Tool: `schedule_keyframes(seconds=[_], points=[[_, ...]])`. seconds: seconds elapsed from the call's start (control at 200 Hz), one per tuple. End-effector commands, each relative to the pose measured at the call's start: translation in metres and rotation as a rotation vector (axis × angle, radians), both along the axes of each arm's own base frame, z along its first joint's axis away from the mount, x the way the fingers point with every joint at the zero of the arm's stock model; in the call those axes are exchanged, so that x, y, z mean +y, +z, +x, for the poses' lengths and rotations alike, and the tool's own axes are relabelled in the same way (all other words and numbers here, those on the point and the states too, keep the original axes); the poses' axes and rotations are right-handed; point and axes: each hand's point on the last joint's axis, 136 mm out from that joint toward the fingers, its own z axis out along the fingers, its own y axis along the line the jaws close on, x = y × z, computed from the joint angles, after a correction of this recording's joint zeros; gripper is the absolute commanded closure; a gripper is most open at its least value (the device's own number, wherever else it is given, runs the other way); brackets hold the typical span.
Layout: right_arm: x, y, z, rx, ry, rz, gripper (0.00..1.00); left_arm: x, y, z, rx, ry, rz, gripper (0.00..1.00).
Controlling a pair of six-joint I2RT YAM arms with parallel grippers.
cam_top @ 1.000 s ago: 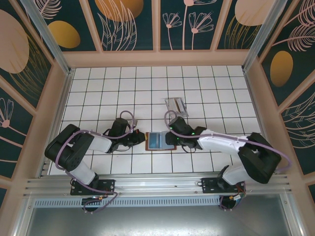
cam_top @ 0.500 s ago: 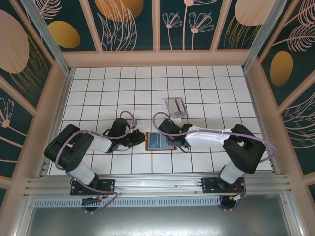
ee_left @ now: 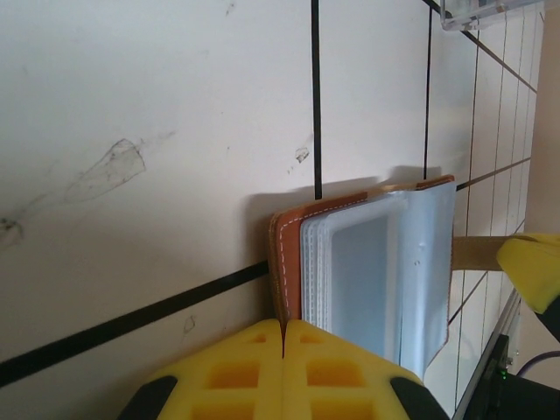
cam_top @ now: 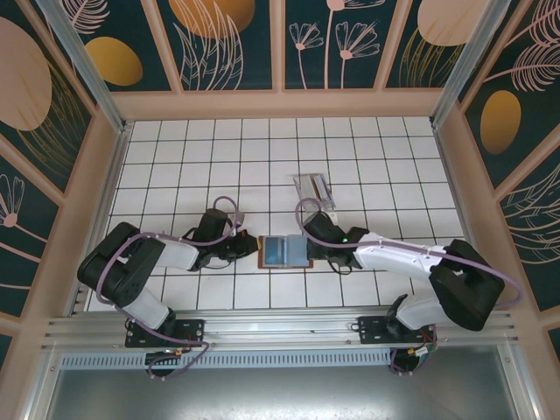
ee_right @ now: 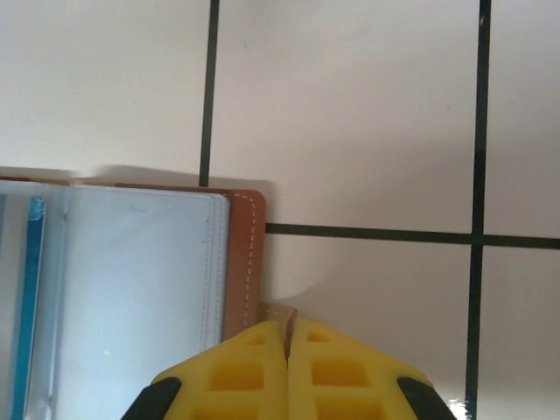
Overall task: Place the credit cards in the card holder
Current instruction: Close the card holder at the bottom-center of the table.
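Room: a white tiled table with dark grid lines, walled by floral panels. A clear case lies far of the middle.
Holder: open in the near middle with its clear sleeves up, between the two claws. It sits where it sat a second ago.
Left gripper: at the holder's left edge, pads pressed together. The brown cover runs into their seam, so it seems to pinch it. It has not moved over the last second.
Right gripper: at the holder's right edge, pads pressed together on a thin tan tab of the cover.
Change: the right elbow swung in toward the middle half a second ago and is now back out to the right. The claw hardly left the holder's edge.
Blue card: a blue edge shows inside a sleeve, likely a card already in.
Meaning: the right arm looks to be resettling its hold, not loading. The holder is pinned open from both sides.
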Motion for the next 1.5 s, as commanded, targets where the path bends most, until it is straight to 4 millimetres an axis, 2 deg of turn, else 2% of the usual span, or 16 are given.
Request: schedule_keyframes(seconds=[0.0, 0.125, 0.335, 0.516, 0.591, 0.716, 0.826, 0.936, 1.001, 1.031, 1.136, 1.176, 1.286, 1.491], points=[[0.025, 0.005, -0.001, 0.011, 0.071, 0.222, 1.0, -0.005, 0.016, 0.0, -0.02, -0.028, -0.03, 1.0], [0.036, -0.003, -0.004, 0.046, 0.103, 0.3, 1.0, -0.02, 0.044, 0.001, -0.048, -0.058, -0.146, 1.0], [0.059, -0.003, -0.005, 0.069, 0.155, 0.402, 1.0, -0.031, 0.073, 0.001, -0.093, -0.098, -0.212, 0.88], [0.078, -0.002, -0.003, 0.083, 0.191, 0.481, 1.0, -0.048, 0.086, -0.007, -0.105, -0.12, -0.277, 0.85], [0.084, -0.002, -0.001, 0.091, 0.196, 0.513, 1.0, -0.055, 0.088, -0.008, -0.102, -0.12, -0.306, 0.78], [0.084, -0.003, -0.002, 0.092, 0.194, 0.526, 1.0, -0.056, 0.075, -0.007, -0.091, -0.102, -0.274, 0.68], [0.076, -0.002, -0.004, 0.087, 0.178, 0.531, 1.0, -0.059, 0.062, -0.007, -0.065, -0.094, -0.265, 0.68], [0.063, 0.0, -0.007, 0.071, 0.164, 0.515, 1.0, -0.061, 0.04, -0.006, -0.038, -0.082, -0.22, 0.71], [0.054, 0.001, -0.007, 0.067, 0.148, 0.508, 0.95, -0.064, 0.037, -0.006, -0.032, -0.08, -0.233, 0.74], [0.051, 0.001, -0.007, 0.064, 0.143, 0.507, 0.92, -0.063, 0.028, -0.007, -0.006, -0.074, -0.228, 0.76], [0.039, 0.004, -0.008, 0.046, 0.129, 0.49, 0.76, -0.062, 0.022, -0.006, -0.003, -0.06, -0.213, 0.79], [0.036, 0.006, -0.007, 0.041, 0.125, 0.482, 0.74, -0.061, 0.019, -0.005, 0.001, -0.059, -0.197, 0.8], [0.032, 0.009, -0.005, 0.043, 0.122, 0.479, 0.77, -0.057, 0.014, -0.006, 0.006, -0.047, -0.166, 0.83], [0.038, 0.009, -0.007, 0.066, 0.15, 0.488, 0.96, -0.049, 0.001, -0.009, 0.023, -0.034, -0.112, 0.83]])
